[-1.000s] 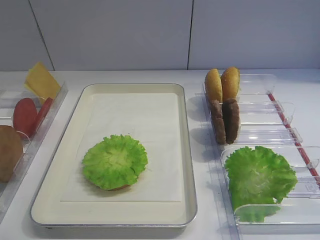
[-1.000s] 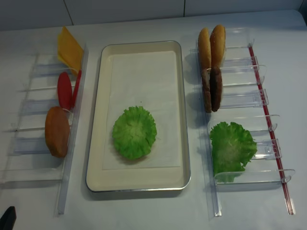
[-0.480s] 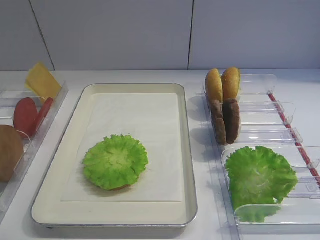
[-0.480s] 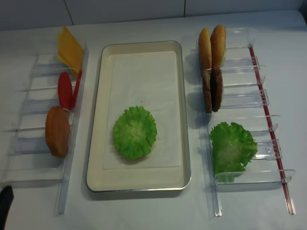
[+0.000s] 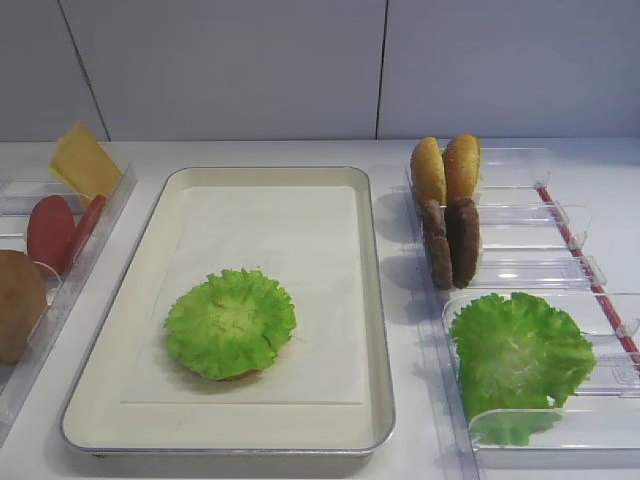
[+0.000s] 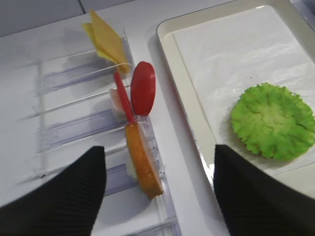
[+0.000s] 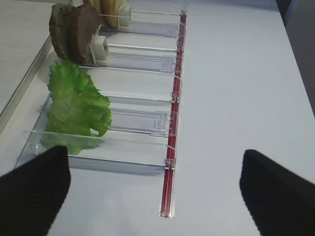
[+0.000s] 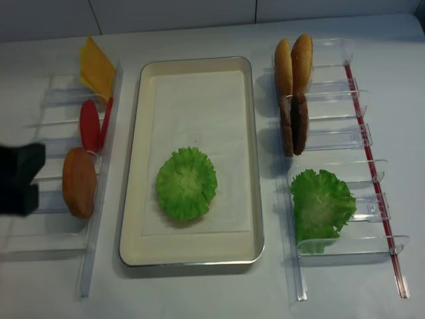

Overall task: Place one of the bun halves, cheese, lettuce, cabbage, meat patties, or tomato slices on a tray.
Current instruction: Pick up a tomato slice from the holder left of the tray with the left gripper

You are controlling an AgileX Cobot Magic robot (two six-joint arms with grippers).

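A frilly lettuce (image 5: 230,322) round lies on the cream tray (image 5: 375,300), towards its near end. The left rack holds cheese (image 8: 97,68), tomato slices (image 8: 89,125) and a bun half (image 8: 80,182) on edge. In the left wrist view my left gripper (image 6: 160,196) hangs open above that bun half (image 6: 142,160), nothing between its fingers. Its black body (image 8: 18,179) shows at the rack's left. The right rack holds bun halves (image 5: 446,168), meat patties (image 5: 450,240) and more lettuce (image 5: 518,352). My right gripper (image 7: 155,196) is open over bare table.
Clear plastic racks (image 8: 53,199) flank the tray on both sides. A red strip (image 7: 172,147) runs along the right rack's outer edge. White table (image 7: 236,98) lies to the right of it, and a white wall (image 5: 300,60) stands behind.
My left arm has come in from the lower left corner of the overhead view and moved up beside the left rack's bun half. The food has not moved.
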